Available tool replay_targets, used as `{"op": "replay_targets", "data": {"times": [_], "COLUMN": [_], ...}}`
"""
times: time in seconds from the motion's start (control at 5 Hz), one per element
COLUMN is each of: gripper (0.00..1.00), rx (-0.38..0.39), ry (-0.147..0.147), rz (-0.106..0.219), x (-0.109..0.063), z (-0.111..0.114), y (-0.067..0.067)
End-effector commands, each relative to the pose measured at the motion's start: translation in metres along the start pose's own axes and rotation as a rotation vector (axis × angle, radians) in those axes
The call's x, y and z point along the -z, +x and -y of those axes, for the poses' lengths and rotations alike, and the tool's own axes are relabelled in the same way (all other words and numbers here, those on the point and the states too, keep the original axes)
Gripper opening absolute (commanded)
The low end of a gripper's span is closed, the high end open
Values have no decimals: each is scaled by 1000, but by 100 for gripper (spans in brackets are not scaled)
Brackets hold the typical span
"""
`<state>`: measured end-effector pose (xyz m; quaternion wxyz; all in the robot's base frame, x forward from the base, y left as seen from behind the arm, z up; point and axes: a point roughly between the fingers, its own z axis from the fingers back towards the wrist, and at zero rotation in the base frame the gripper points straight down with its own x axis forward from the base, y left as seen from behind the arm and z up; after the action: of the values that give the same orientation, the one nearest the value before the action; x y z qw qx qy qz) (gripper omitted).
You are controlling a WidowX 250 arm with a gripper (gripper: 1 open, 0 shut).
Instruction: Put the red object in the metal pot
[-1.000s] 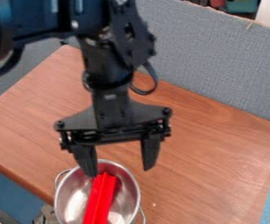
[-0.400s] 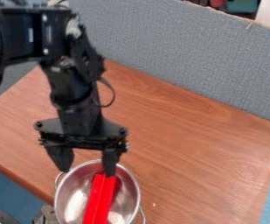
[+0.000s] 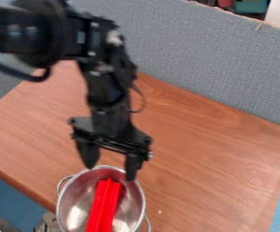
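Red bar [image 3: 103,207] — in pot already! Desk [image 3: 208,136] spreading under end effector [image 3: 111,169]; metal pot [image 3: 135,207] just below it; bar inside, beneath fingers. Fingers wide apart, gripping nothing. Placement looks done; next move: lift clear, leave bar alone.

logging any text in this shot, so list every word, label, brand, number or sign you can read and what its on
No readable text anywhere in the picture.
Red bar: no lettering seen.
Metal pot: no lettering seen.
Robot arm: small pale marks near its upper joints, too small and blurred to tell whether they are text.
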<state>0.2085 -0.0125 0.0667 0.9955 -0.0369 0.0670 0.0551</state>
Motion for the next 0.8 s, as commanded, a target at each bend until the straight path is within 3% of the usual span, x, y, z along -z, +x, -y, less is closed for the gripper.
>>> {"op": "replay_targets", "data": {"times": [0.0, 0.2, 0.6], "gripper": [100, 100, 100], "rx": [78, 199, 572], "ry": [19, 26, 67], "rz": [26, 22, 5], "x": [-5, -4, -12], "z": [-3, -12, -33], "y": [6, 7, 71]}}
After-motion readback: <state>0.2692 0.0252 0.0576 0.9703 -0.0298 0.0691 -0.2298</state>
